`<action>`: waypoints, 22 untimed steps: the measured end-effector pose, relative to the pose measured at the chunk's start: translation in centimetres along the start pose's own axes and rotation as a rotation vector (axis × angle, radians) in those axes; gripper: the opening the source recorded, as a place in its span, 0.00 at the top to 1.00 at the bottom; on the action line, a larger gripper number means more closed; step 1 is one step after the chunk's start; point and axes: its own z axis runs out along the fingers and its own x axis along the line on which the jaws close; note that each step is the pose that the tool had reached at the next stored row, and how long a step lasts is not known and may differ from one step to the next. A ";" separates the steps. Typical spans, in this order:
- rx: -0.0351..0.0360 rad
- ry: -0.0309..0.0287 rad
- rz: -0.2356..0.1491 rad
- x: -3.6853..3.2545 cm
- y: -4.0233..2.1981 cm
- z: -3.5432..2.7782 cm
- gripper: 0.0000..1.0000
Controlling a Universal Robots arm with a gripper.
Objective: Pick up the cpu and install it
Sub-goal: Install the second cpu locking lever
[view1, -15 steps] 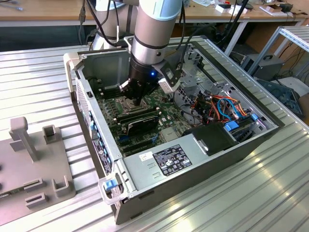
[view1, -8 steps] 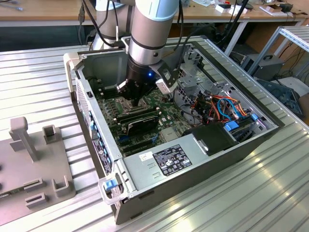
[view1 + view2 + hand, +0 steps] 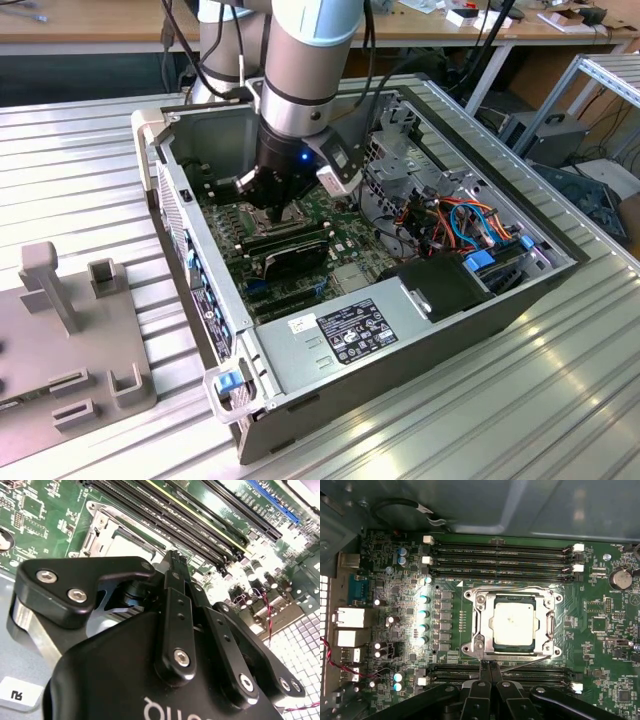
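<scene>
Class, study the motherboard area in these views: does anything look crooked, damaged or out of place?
Nothing stands out. The cpu lies flat and square inside the socket frame, and the gripper sits beside it with its fingers together.

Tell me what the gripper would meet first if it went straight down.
Probably the board beside the socket, where the cpu already sits; the gripper shows at the frame's edge, though depth is unclear.

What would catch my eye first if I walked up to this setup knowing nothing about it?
Probably the big grey robot arm reaching down into an open computer case on a ribbed metal table. Inside lies a green circuit board; in the first wrist view a pale square chip sits in a metal-framed socket at its middle. The black end effector hovers beside that socket, fingers together.
</scene>
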 end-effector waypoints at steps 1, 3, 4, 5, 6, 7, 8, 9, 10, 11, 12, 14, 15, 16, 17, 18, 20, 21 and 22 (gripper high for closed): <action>0.0000 0.0000 0.000 0.09 0.00 0.03 0.89; -0.0002 -0.0001 0.000 0.22 0.01 0.14 0.89; -0.0002 -0.0001 0.000 0.27 0.00 0.22 0.89; -0.0001 0.0000 0.000 0.33 -0.01 0.38 0.89; -0.0001 0.0000 0.000 0.36 -0.02 0.47 0.89; -0.0001 0.0000 0.000 0.39 -0.02 0.54 0.89; 0.0000 0.0000 0.000 0.40 -0.03 0.56 0.89; 0.0002 0.0001 0.000 0.40 -0.03 0.56 0.89; 0.0002 0.0001 0.000 0.41 -0.03 0.57 0.89; -0.0001 0.0000 0.000 0.41 -0.02 0.58 0.89; 0.0000 0.0000 0.000 0.41 -0.02 0.58 0.89; -0.0001 0.0000 0.000 0.42 -0.03 0.59 0.89; -0.0003 -0.0003 0.000 0.46 -0.02 0.62 0.89; -0.0003 -0.0002 0.000 0.51 -0.02 0.67 0.89; -0.0002 -0.0001 0.000 0.65 -0.03 0.81 0.89; -0.0001 -0.0001 0.000 0.75 -0.04 0.97 0.89; 0.0000 0.0000 0.000 0.83 -0.05 1.14 0.89; -0.0001 -0.0001 0.000 0.91 -0.06 1.32 0.89; -0.0001 -0.0001 0.000 0.97 -0.07 1.42 0.89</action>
